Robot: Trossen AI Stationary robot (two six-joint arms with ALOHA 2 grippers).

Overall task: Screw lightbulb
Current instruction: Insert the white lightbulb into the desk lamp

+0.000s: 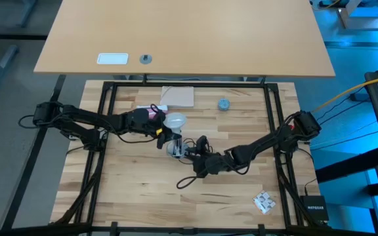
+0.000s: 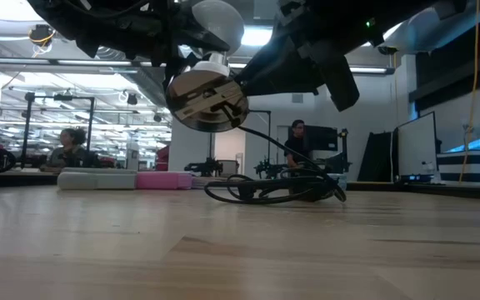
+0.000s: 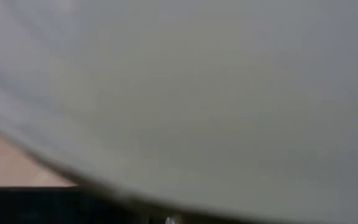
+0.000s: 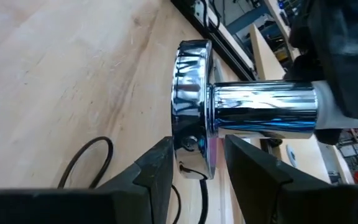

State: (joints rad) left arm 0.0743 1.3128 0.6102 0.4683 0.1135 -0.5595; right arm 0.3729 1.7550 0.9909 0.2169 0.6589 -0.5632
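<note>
The white frosted lightbulb [image 1: 174,120] sits with its base end in the tube of the silvery socket [image 1: 176,145]. In the low view, the globe [image 2: 217,25] stands above the socket's round base [image 2: 207,98], and both are lifted clear of the table. My left gripper [image 1: 161,131] is at the bulb, which fills the left wrist view [image 3: 197,93] and hides the fingers there. My right gripper [image 4: 199,171] is part open around the socket's base. The black cord [image 2: 273,187] hangs from the base to a coil on the table. My left gripper is at the bulb's neck; its dark body covers the contact, so the hold itself cannot be told. The bulb is clear of the table, its base end in the socket's tube. My right gripper is part open around the socket's round base plate [image 4: 194,143] at its rim, one finger [image 4: 160,168] on its flat underside and one [image 4: 253,174] on the tube side. The socket is lifted clear of the table, tilted, with the cord hanging below.
A small blue-grey cap [image 1: 223,104], a pale flat pad [image 1: 178,96] and a pink thing [image 1: 155,111] lie toward the far edge. A crumpled silvery thing [image 1: 264,202] lies near right. Black frame rails [image 1: 273,131] border the table. People sit in the room behind.
</note>
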